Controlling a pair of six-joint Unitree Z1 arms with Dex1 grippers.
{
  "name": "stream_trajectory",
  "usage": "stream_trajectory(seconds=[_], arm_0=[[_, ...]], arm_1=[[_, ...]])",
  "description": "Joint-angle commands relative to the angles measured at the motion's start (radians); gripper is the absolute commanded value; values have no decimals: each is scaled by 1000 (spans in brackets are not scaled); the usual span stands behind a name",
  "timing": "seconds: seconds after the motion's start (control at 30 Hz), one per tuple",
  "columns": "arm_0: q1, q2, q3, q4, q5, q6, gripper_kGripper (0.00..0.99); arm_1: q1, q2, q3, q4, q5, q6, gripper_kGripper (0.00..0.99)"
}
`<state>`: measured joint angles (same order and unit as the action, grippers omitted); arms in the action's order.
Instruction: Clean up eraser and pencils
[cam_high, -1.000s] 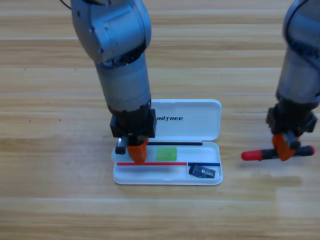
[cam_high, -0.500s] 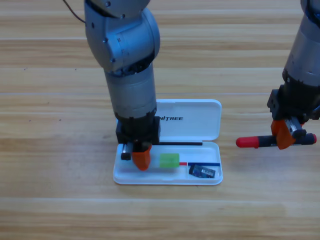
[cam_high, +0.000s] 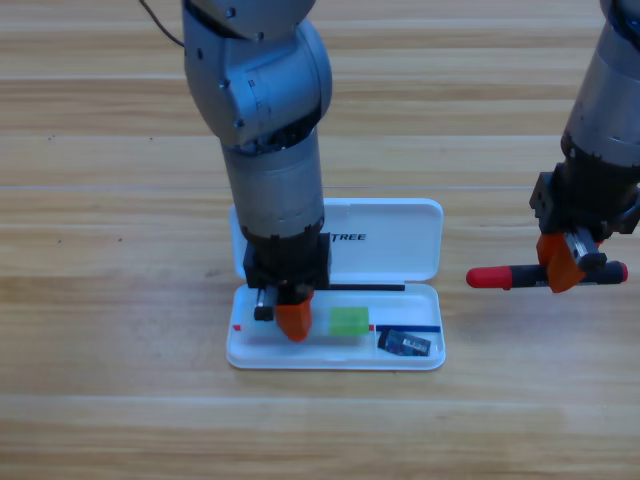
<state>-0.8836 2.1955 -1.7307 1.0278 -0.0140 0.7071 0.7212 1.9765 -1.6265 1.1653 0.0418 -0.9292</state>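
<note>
Green-white block, navy eraser, white case.

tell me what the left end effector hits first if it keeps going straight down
Probably the case floor, under the green block it holds; the left end effector points into the tray, though its height is unclear.

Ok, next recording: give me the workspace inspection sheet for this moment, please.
Surface: wooden table.
Job's things: eraser lies in the right end of the open white case; green-and-white block held over the tray's middle; red-ended pencil right of the case.
Clutter: nothing seen.
Grippers: left hand points down into the tray holding the green block; right hand is closed on the red-ended pencil.
Cables: thin dark cable at top, behind the left arm.
Surroundings: nothing seen.
</note>
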Motion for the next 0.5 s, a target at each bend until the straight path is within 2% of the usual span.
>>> stream_trajectory(seconds=[0.03,0.1,0.13,0.17,0.23,0.5], arm_0=[[-25,47,10,5,-4,-12,377],[-26,43,13,5,2,-23,807],[-25,41,14,5,3,-26,902],[-25,41,16,5,3,-26,951],[-25,38,20,5,5,-26,990],[-25,-7,40,11,25,-18,990]], arm_1=[[44,25,-7,13,1,15,0],[46,25,-10,13,1,16,0],[47,25,-10,13,1,16,0],[47,25,-12,13,0,16,0],[47,25,-13,13,1,18,0],[75,44,-36,14,1,38,0]])
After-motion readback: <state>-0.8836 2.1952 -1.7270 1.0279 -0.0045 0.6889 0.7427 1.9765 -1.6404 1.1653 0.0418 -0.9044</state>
